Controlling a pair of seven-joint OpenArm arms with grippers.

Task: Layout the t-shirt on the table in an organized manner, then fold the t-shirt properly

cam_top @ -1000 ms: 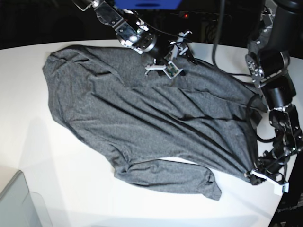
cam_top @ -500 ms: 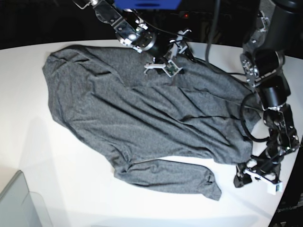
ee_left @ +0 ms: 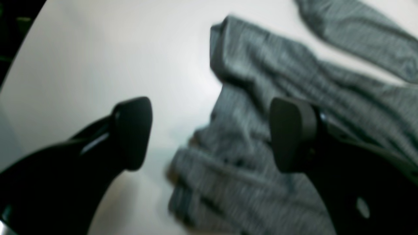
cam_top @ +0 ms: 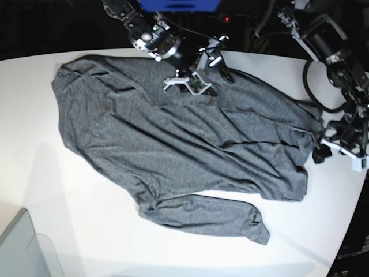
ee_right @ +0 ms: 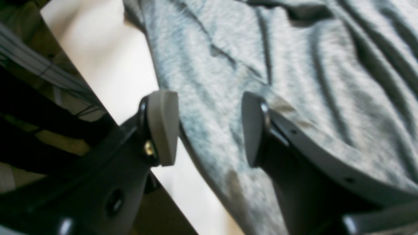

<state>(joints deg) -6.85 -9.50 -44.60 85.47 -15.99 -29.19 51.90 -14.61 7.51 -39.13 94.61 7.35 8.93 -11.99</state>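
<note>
The dark grey t-shirt (cam_top: 173, 138) lies spread across the white table (cam_top: 69, 202), creased, with one sleeve (cam_top: 207, 216) stretched along the front. My right gripper (cam_top: 202, 72) hovers over the shirt's far edge. In the right wrist view it (ee_right: 209, 129) is open, with grey fabric (ee_right: 294, 65) beneath the pads and nothing pinched. My left gripper (cam_top: 340, 151) sits at the table's right edge, just beside the shirt's right side. In the left wrist view it (ee_left: 210, 133) is wide open over a bunched shirt edge (ee_left: 248, 107), holding nothing.
A translucent grey bin corner (cam_top: 23, 248) stands at the front left. The table's curved edge (cam_top: 346, 231) runs close by the left gripper. Dark cables and equipment (cam_top: 253, 23) line the back. Bare tabletop (cam_top: 86, 231) shows in front of the shirt.
My left gripper has opened and let go of the shirt's right hem corner, then moved away from the front edge toward the back right. The hem now lies bunched. The right gripper shifted slightly.
</note>
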